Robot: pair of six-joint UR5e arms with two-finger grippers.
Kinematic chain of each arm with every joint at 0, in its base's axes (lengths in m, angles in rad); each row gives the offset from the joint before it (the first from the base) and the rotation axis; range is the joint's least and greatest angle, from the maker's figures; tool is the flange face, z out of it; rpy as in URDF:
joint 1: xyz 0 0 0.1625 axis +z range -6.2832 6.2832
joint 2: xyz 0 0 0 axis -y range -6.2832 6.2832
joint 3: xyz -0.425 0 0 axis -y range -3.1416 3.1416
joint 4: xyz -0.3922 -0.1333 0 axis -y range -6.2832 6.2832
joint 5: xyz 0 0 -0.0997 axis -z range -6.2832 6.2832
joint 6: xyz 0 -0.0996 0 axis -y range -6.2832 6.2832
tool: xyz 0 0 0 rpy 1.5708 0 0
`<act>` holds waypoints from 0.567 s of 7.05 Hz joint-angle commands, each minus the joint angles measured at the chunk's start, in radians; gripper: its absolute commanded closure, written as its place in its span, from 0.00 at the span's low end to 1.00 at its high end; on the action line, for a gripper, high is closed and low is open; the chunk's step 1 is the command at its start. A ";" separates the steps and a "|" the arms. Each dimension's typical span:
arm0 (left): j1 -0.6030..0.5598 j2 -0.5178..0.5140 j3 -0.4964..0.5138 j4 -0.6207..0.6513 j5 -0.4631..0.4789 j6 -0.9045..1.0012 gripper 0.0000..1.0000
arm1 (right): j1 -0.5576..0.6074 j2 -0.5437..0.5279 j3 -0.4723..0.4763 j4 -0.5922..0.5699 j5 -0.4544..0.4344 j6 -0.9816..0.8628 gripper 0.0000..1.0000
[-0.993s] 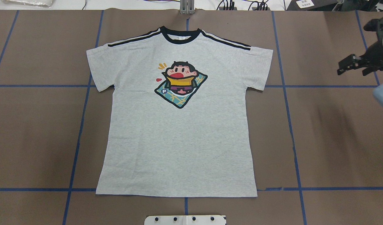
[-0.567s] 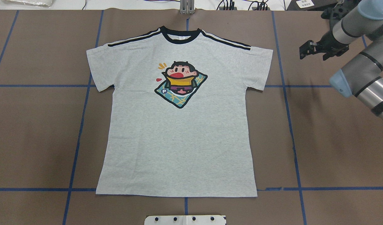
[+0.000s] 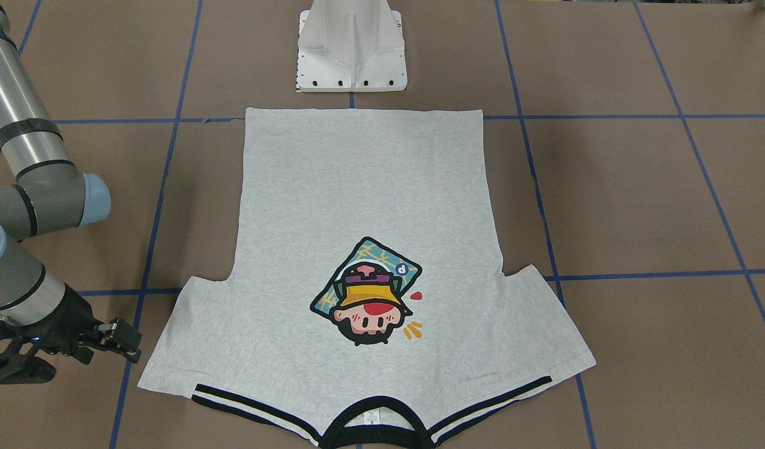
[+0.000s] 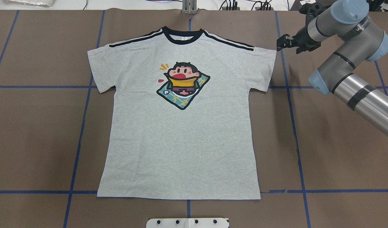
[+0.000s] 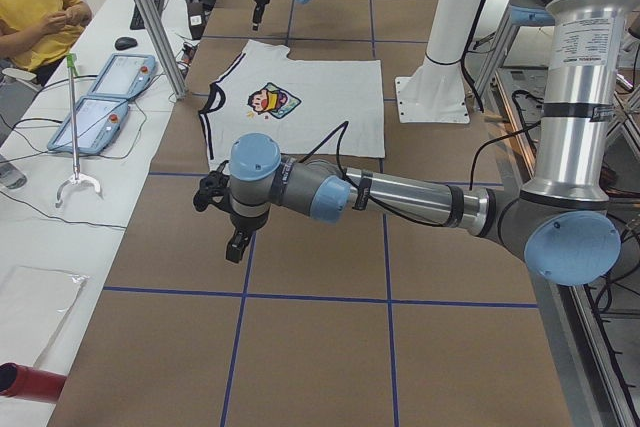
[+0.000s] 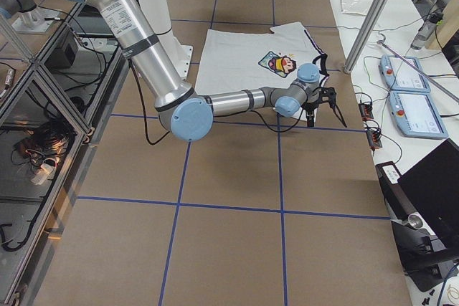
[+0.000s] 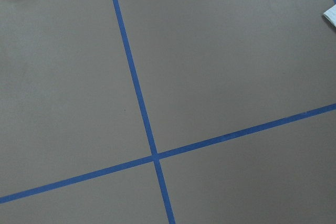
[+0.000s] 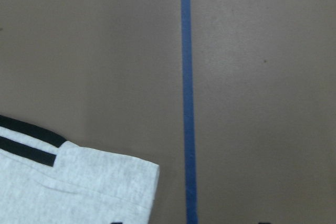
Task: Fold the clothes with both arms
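Right fingers (image 3: 123, 337) apart (empty); beside T-shirt (image 3: 357, 187)

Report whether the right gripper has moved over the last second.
Yes. In the overhead view the right gripper moved left and away from the robot, reaching the blue tape line beside the T-shirt.

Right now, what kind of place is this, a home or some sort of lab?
Most likely a robotics lab workcell: the right arm and left arm reach over a table gridded with blue tape, with teach pendants on the side bench.
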 commanded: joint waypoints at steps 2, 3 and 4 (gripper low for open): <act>0.000 -0.001 0.000 0.000 0.000 -0.024 0.00 | -0.024 0.065 -0.098 0.078 -0.101 0.076 0.13; 0.000 -0.001 -0.003 -0.001 0.000 -0.055 0.00 | -0.040 0.103 -0.157 0.078 -0.170 0.077 0.15; 0.000 -0.001 -0.004 -0.002 0.000 -0.055 0.00 | -0.040 0.107 -0.170 0.079 -0.169 0.079 0.24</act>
